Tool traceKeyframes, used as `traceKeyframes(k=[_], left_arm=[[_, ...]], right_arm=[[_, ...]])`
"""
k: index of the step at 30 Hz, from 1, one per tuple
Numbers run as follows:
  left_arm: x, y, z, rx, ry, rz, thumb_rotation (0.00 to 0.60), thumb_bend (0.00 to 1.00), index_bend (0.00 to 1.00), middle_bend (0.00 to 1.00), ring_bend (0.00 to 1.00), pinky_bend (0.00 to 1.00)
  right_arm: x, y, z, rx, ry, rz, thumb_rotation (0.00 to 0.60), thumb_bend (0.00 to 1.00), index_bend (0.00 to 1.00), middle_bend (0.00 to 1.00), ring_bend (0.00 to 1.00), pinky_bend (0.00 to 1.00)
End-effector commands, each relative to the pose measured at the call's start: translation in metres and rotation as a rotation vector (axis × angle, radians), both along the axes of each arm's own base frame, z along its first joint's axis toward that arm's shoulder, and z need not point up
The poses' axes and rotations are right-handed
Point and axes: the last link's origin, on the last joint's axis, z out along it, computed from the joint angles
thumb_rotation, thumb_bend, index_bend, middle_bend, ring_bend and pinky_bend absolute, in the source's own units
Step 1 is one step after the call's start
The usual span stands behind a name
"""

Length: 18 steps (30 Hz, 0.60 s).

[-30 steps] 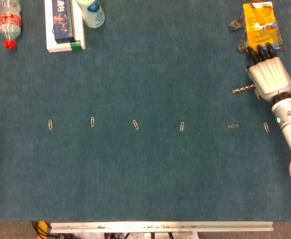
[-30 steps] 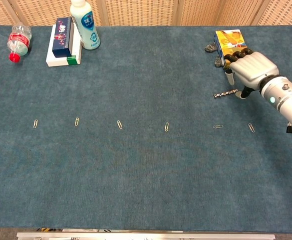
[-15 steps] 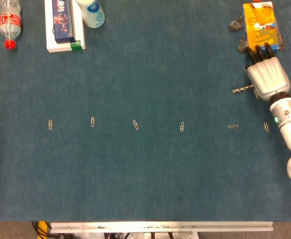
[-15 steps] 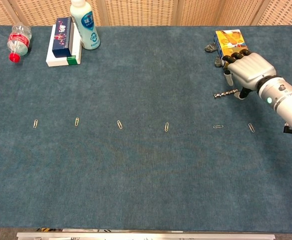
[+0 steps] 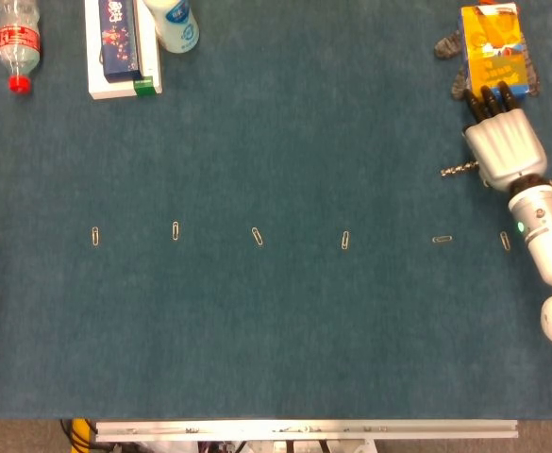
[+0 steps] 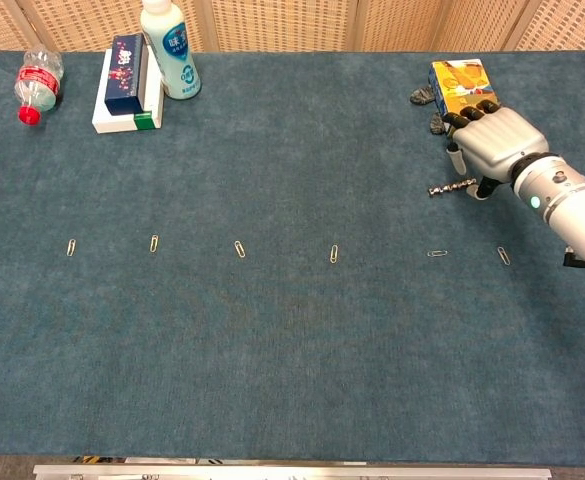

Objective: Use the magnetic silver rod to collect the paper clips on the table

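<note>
From the head view we see our right hand [image 5: 505,146] at the right side, palm down over the right end of the rod [image 5: 459,171], fingers curled toward the orange box [image 5: 491,45]. Can't tell if it actually grips the rod. Six clips [image 5: 258,236] sit in a row across the mat [image 5: 276,311], nearer than the rod.

Chest view: same hand [image 6: 497,142], rod [image 6: 450,187] poking out left from under it, clips [image 6: 333,254] in line. Bottles [image 6: 167,45] and a boxed stack [image 6: 124,85] far left. Left hand isn't visible.
</note>
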Motion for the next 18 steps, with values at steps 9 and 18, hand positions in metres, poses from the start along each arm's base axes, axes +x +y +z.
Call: traceKeyframes(k=[9,18], left_arm=[[-0.0005,0.0,0.0005,0.001,-0.001,0.002,0.6,0.17,0.56,0.49,0.39,0.41],[-0.0008,0.0004,0.0005,0.002,-0.001,0.004,0.6,0.17,0.56,0.49,0.39,0.41]], right_arm=[[-0.0007,-0.0014,-0.0031,0.006,0.007,-0.004,0.6,0.22,0.54,0.07,0.0,0.0],[-0.0014,-0.0024,-0.0054,0.012,0.018,-0.009,0.6,0.25,0.54,0.07,0.0,0.0]])
